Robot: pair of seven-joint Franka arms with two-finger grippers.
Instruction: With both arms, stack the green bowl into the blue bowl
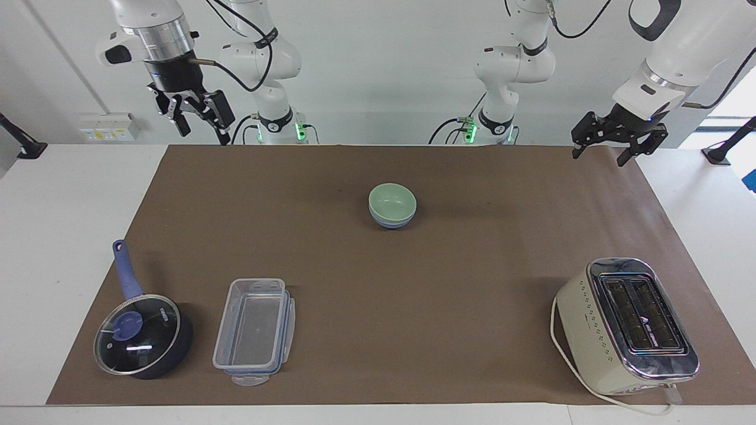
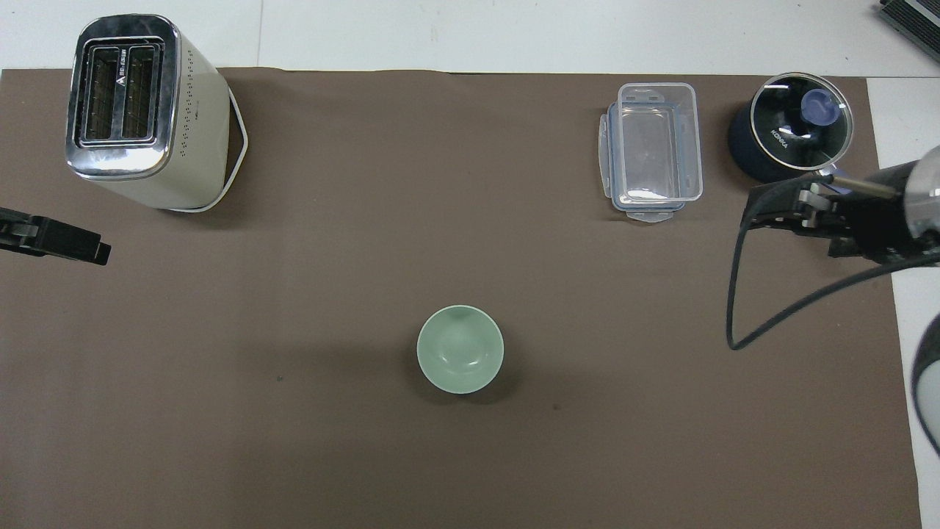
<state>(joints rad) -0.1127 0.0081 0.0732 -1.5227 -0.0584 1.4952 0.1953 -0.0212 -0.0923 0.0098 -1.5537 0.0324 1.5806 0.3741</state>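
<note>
The green bowl (image 1: 392,199) sits nested inside the blue bowl (image 1: 390,224) in the middle of the brown mat, toward the robots. Only the blue bowl's lower wall shows in the facing view. In the overhead view the green bowl (image 2: 460,350) hides it. My right gripper (image 1: 204,133) is open and empty, raised high over the mat toward the right arm's end. My left gripper (image 1: 598,158) is open and empty, raised over the mat's corner at the left arm's end, where that arm waits. Neither gripper touches the bowls.
A cream toaster (image 1: 629,324) with a white cord stands far from the robots at the left arm's end. A clear lidded container (image 1: 254,330) and a dark blue saucepan (image 1: 142,336) with a glass lid lie far from the robots at the right arm's end.
</note>
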